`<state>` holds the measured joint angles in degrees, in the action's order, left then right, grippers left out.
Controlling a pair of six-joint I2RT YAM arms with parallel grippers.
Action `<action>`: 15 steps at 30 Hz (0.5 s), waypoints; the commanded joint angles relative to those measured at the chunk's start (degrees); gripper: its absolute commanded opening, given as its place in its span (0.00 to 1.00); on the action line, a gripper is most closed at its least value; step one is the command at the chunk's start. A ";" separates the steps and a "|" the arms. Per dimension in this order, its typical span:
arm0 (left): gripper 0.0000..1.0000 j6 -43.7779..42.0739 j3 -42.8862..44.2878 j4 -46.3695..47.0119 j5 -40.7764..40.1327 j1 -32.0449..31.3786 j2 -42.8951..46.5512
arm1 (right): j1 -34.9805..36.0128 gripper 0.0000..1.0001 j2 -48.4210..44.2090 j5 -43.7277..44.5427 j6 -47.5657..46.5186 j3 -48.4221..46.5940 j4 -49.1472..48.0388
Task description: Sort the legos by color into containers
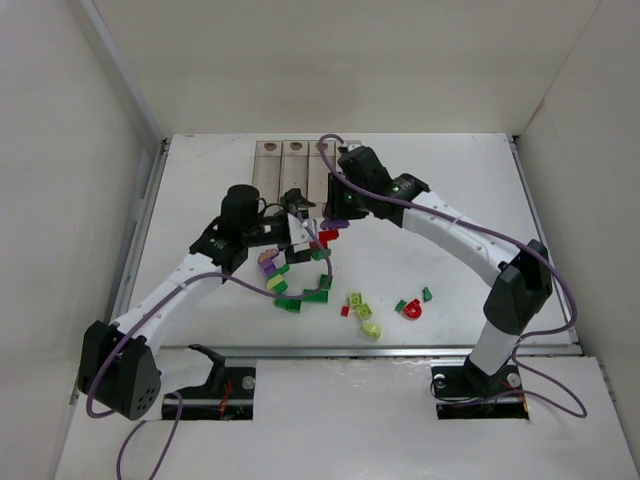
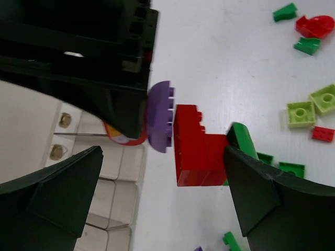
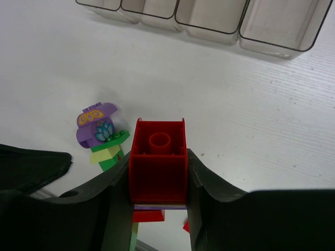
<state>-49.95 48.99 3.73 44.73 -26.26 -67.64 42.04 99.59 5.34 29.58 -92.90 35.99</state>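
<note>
- The white table (image 1: pixel 450 200) lies inside a white booth. Plain walls (image 1: pixel 60 150) rise at the left, back and right of the overhead view.
- The containers (image 1: pixel 295 165), clear boxes joined in a row, sit at the upper centre of that view, on the far side of the table.
- Most of the legos (image 1: pixel 300 280) are bunched at the centre, just in front of the containers. A few lie right of centre, among them yellow-green bricks (image 1: pixel 362 305) and a red heart-shaped piece (image 1: pixel 411 310).
- My right gripper (image 3: pixel 158 175) is clamped on a red brick (image 3: pixel 158 151), hollow underside up, at the lower centre of the right wrist view, short of the containers along the top edge.
- Left of that brick stands a purple-topped stack (image 3: pixel 99 133) with green and yellow-green under it.
- My left gripper (image 2: pixel 162 167) is spread wide and holds nothing.
- Between its fingers sits a red stepped brick (image 2: pixel 196 151), with a purple rounded piece (image 2: pixel 159 115) touching its left side.
- My right gripper's black body fills the upper left of the left wrist view, and the two grippers crowd together over the pile.
- Purple cables (image 1: pixel 560 290) trail along my arms.
</note>
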 commanded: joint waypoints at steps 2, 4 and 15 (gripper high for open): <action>1.00 -5.06 3.29 -10.73 7.03 -0.72 0.14 | 0.50 0.00 -2.65 0.37 1.09 -0.61 -3.91; 1.00 -7.60 3.91 -14.17 7.56 -0.72 0.14 | 0.50 0.00 -2.65 0.89 1.09 -1.13 -3.91; 1.00 1.42 0.76 -8.49 -2.08 -0.72 0.66 | 0.50 0.00 -0.98 3.18 0.56 1.66 -7.14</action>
<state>-54.28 50.59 -10.20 46.48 -26.68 -67.75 42.09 99.48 6.66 30.02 -92.64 34.46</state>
